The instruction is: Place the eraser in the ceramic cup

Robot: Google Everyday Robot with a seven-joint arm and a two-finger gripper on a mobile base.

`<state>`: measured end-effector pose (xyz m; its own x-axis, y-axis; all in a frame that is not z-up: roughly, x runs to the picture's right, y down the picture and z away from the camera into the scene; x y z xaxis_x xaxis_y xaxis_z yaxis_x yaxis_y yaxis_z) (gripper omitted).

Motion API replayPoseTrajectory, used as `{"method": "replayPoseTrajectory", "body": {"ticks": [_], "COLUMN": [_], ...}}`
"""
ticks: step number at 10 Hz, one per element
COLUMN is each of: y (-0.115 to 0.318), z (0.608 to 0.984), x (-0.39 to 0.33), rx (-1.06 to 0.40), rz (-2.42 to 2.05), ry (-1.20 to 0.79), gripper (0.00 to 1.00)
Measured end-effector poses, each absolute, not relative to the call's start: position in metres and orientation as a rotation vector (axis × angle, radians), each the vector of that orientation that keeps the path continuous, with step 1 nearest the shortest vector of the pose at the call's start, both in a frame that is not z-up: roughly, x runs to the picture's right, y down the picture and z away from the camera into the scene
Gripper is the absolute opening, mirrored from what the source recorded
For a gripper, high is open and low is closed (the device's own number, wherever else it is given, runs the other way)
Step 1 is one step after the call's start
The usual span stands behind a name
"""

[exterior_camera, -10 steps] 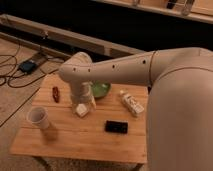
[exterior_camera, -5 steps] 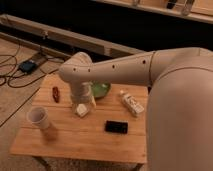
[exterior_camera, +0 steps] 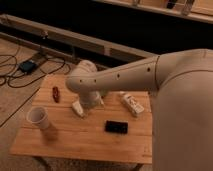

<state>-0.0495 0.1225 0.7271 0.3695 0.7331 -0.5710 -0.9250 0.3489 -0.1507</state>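
The eraser is a flat black slab lying on the wooden table, right of centre near the front. The ceramic cup is white and stands upright near the table's left front edge. My gripper hangs under the bulky white arm, low over the table's middle. It is beside a whitish square block, left of and behind the eraser and well to the right of the cup. The arm hides only the top of the gripper.
A long white carton-like item lies behind the eraser on the right. A small red object lies at the back left. Cables and a black box are on the floor to the left. A dark wall runs behind the table.
The arm's wrist has dropped slightly toward the table and now covers the green bowl seen before. The eraser and the cup have not moved.
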Motion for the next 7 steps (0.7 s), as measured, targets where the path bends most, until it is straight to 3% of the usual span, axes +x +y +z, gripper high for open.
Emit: {"method": "replayPoseTrajectory", "body": {"ticks": [7], "y": [0.186], "z": [0.777], "x": [0.017], "rx": [-0.636], "rz": [0.939], "ry": [0.401], "gripper": [0.65]}}
